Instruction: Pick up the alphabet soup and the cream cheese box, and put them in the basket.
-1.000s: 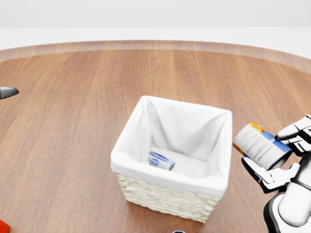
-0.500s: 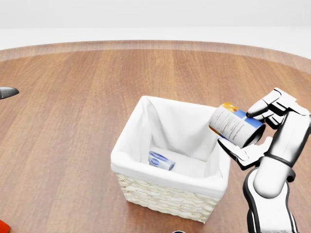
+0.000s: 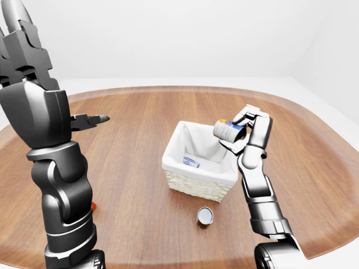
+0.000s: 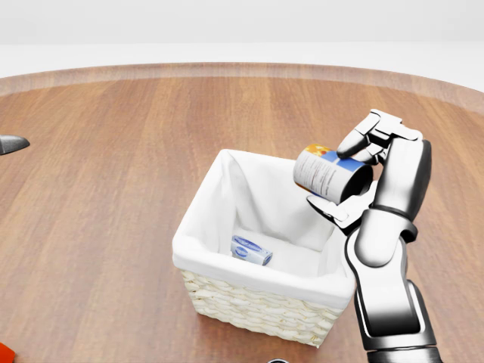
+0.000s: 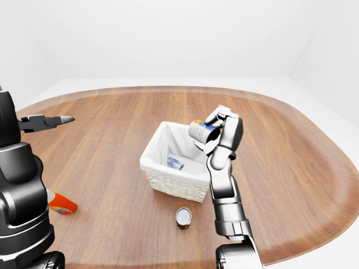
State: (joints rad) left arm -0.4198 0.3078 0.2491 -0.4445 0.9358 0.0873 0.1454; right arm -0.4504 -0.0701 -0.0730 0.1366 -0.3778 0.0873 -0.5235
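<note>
The alphabet soup can (image 4: 328,175) lies tilted in my right hand (image 4: 349,181), whose fingers are shut round it. It hangs just over the right rim of the wicker basket (image 4: 257,302), which has a white cloth lining. At the bottom of the basket lies the cream cheese box (image 4: 251,250), small, blue and white. My left hand (image 3: 90,120) is held up far to the left, away from the basket, its fingers stretched out and holding nothing; only its tip (image 4: 12,143) shows in the head view.
A small can (image 5: 183,217) stands on the wooden table below the basket in the eye views. An orange bottle (image 5: 60,204) lies near my left arm. The rounded table edge (image 4: 242,68) runs along the top of the head view.
My right hand has carried the soup can up and to the left, from beside the basket to over its right rim. The left hand and the basket have stayed put.
</note>
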